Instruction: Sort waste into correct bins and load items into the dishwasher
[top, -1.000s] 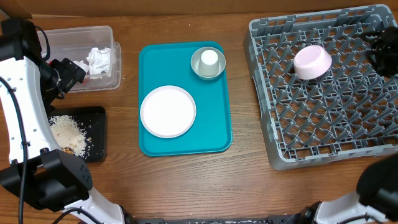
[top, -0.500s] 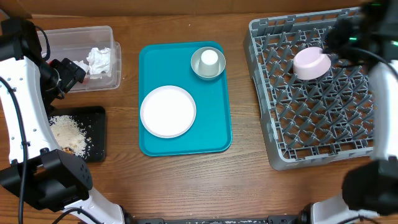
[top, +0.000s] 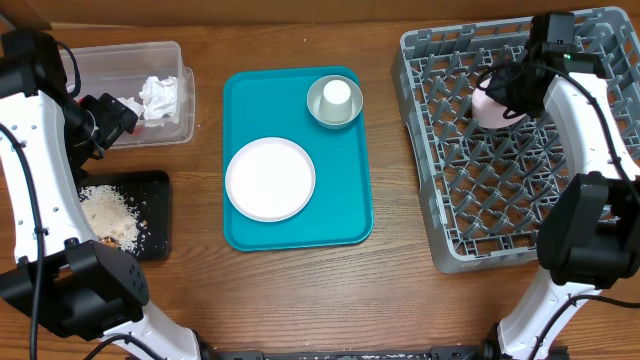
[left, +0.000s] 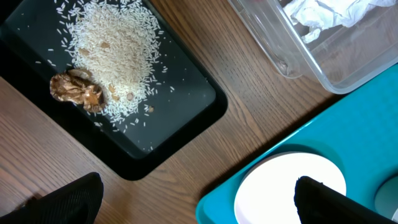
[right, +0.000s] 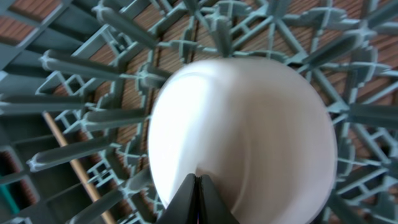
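A pale pinkish bowl (top: 488, 104) leans tilted among the pegs of the grey dishwasher rack (top: 520, 200). It fills the right wrist view as a bowl (right: 249, 130). My right gripper (top: 508, 92) hangs right over it, and in its own view the gripper (right: 199, 186) is shut, tips pressed together with nothing between them. My left gripper (left: 199, 205) is open above the wood between the black tray (top: 155, 215) and the teal tray. Rice (left: 115, 53) and a brown food piece (left: 78, 90) lie in the black tray. A crumpled napkin (top: 158, 97) lies in the clear tub (top: 110, 65).
The teal tray (top: 345, 215) carries a small white plate (top: 270, 179) and a grey bowl (top: 322, 112) with a white cup (top: 337, 93) in it. Bare wood lies between the teal tray and the rack. The left arm (top: 30, 170) runs along the left edge.
My right arm has swung in from the right edge over the rack to the pink bowl, and its jaws have closed. The left arm and the other things have not moved.
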